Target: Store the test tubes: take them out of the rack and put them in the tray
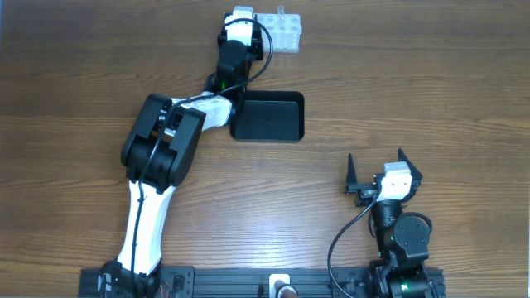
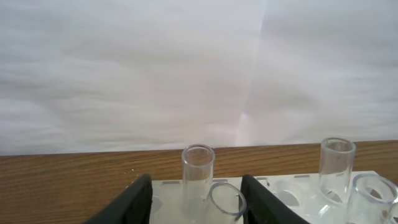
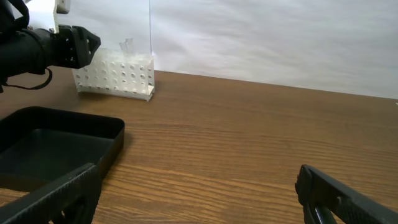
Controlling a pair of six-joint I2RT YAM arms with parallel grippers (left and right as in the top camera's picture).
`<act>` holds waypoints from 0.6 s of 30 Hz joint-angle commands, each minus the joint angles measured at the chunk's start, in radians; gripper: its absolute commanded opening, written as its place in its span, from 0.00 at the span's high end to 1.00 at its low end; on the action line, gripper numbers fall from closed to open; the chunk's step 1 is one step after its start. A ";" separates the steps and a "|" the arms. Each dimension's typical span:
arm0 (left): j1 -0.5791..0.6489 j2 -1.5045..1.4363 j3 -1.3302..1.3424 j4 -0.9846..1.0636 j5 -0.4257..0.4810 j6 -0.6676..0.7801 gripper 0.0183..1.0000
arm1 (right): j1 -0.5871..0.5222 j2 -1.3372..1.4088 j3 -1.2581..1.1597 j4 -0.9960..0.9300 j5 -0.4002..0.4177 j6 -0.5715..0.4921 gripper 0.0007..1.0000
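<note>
A white test tube rack (image 1: 280,33) stands at the table's far edge, with clear tubes upright in it. My left gripper (image 1: 243,16) is at the rack's left end. In the left wrist view the left gripper (image 2: 196,184) is open, and a clear tube (image 2: 198,165) stands between its black fingers (image 2: 135,200) with a second tube (image 2: 225,199) just in front. Two more tubes (image 2: 337,163) stand further along the rack (image 2: 292,190). The black tray (image 1: 269,116) lies just nearer than the rack. My right gripper (image 1: 383,170) stands open near the right arm's base, nothing in it.
A white wall (image 2: 186,68) rises right behind the rack. In the right wrist view the tray (image 3: 59,134) lies close by at the lower left and the rack (image 3: 115,76) far off, with bare wood between it and the right gripper (image 3: 199,190).
</note>
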 commanded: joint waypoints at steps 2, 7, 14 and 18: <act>-0.001 0.032 0.023 0.007 0.011 0.007 0.59 | -0.003 -0.001 -0.005 -0.002 0.013 -0.001 0.01; -0.008 0.032 0.023 0.007 0.011 0.007 0.61 | -0.003 -0.001 -0.005 -0.002 0.013 -0.001 0.01; -0.009 0.034 0.023 0.007 0.011 0.007 0.62 | -0.003 -0.001 -0.005 -0.002 0.013 -0.001 0.01; -0.010 0.034 0.023 0.007 0.011 0.007 0.61 | -0.003 -0.001 -0.005 -0.002 0.013 -0.001 0.01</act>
